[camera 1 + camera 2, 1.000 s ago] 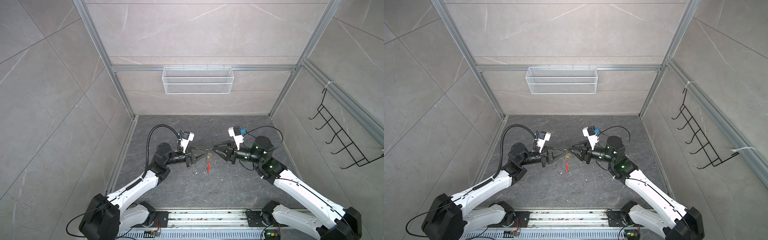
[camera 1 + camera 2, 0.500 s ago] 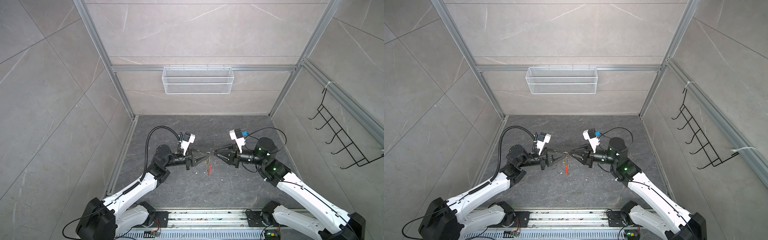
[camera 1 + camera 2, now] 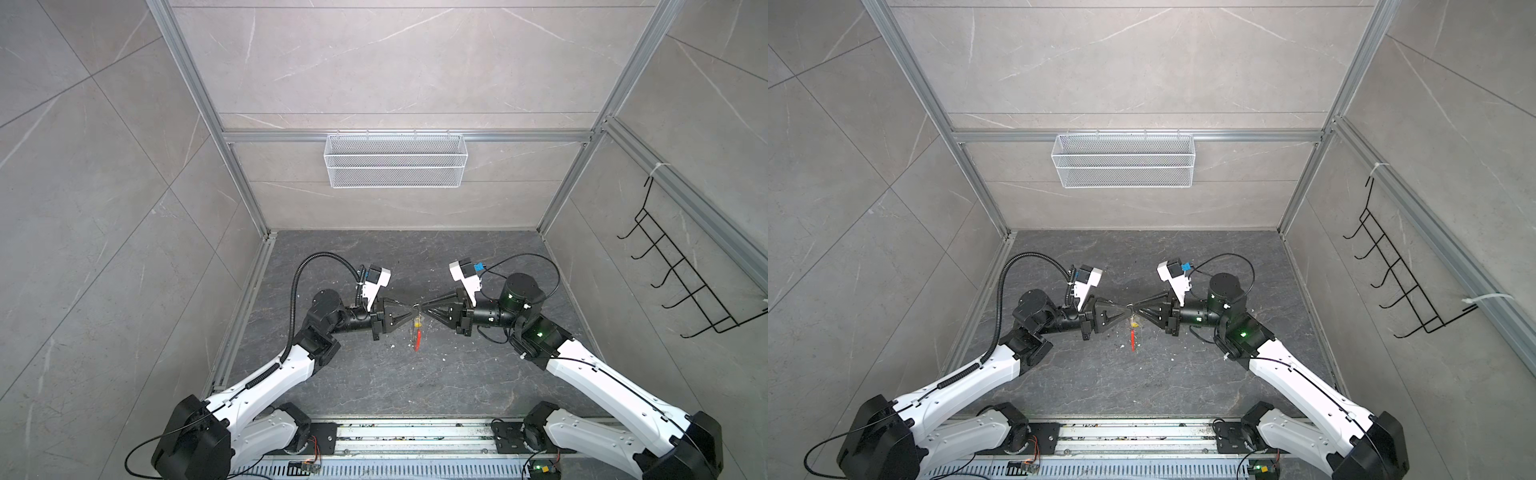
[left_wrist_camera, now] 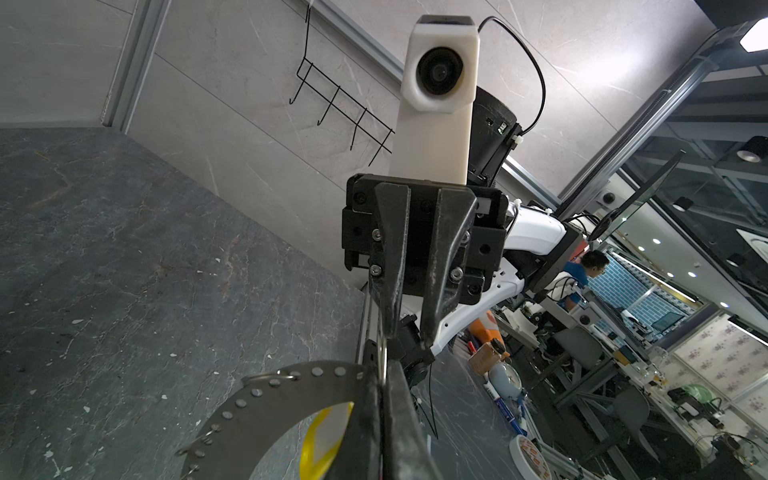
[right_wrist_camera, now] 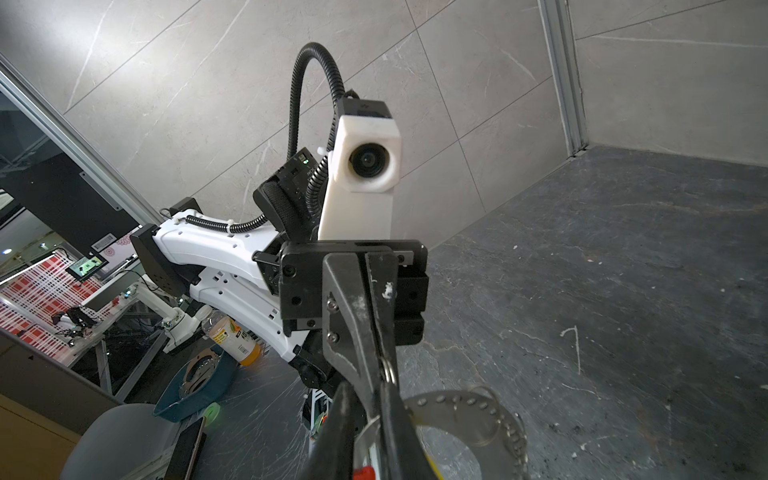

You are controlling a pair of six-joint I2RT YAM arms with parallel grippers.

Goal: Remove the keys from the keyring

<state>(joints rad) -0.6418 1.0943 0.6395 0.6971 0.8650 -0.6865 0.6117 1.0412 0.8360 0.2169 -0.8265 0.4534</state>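
**Left pincer.** My left pincer [image 4: 380, 399] has its fingers pressed together and is clamped on the edge of the keyring [image 4: 266, 399]. The keyring is a grey band dotted with holes that curves away from the fingers to one side. A small wire ring [image 4: 383, 353] stands out of the slit between the fingertips, just past them.

**Key.** The yellow-headed key [image 4: 320, 440] shows through the opening of the band, just beside the clamped fingers. I can make out no other key for certain.

**Right pincer.** My right pincer [image 4: 409, 338] faces the left one tip to tip, with its fingers a narrow gap apart. One fingertip [image 4: 390, 332] reaches the small wire ring, but I cannot tell whether they touch. In the right wrist view the band lies just beside my right fingers, and the red segment [image 5: 365, 471] shows between them at the frame's edge.

**Top views.** In both top views the two pincers meet above the middle of the worktop [image 3: 374, 374]. The keyring is seen edge-on as a thin strip running from the joined tips toward the near edge. The yellow head sits close to the tips and the red segment lies at the far end of the strip. I cannot tell whether the strip touches the worktop.

**Surroundings.** A white wire basket [image 3: 395, 160] hangs on the back wall. A black hook rack [image 3: 681, 274] hangs on the right wall, well apart from both pincers.
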